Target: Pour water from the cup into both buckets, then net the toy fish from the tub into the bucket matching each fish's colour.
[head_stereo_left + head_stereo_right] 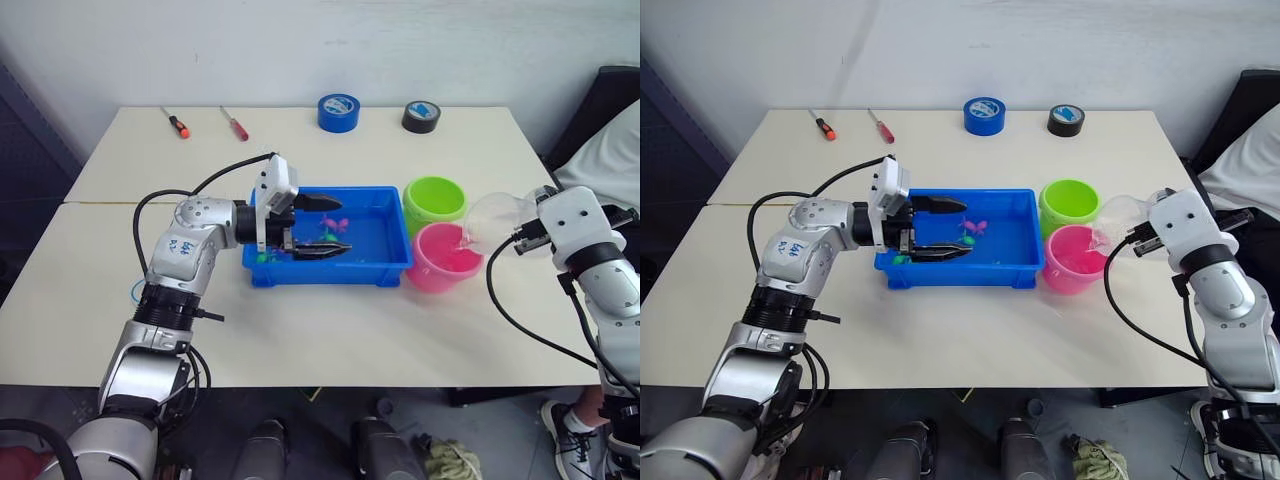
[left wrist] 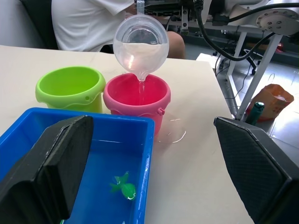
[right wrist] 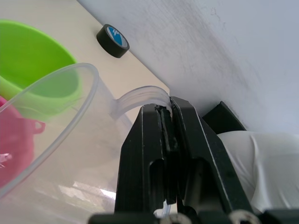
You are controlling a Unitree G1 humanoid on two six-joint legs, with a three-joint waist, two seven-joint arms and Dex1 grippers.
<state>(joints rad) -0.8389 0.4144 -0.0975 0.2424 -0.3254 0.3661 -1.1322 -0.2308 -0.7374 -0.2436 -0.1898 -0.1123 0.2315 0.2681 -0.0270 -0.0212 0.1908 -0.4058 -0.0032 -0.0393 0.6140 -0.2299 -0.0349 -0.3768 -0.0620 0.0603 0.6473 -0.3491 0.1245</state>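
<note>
The right gripper (image 3: 167,116) clamps the cup (image 2: 141,45) by its handle, tipped, water streaming into the pink bucket (image 2: 136,99) (green bucket (image 2: 70,87) just behind). The left gripper (image 1: 322,226) is spread wide above the tub (image 1: 392,271).

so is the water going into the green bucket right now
No, the tilted cup streams water into the pink bucket, not the green bucket.

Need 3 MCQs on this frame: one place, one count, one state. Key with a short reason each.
1. The cup is tipped over:
A pink bucket
B green bucket
C tub

2. Tape rolls at the table's far edge:
A one
B two
C three

3. The left tool is:
A shut on a net
B open and empty
C shut on a fish

Key:
1 A, water streams into the pink bucket.
2 B, a blue tape roll and a black tape roll.
3 B, its fingers stand wide apart over the tub.
</note>
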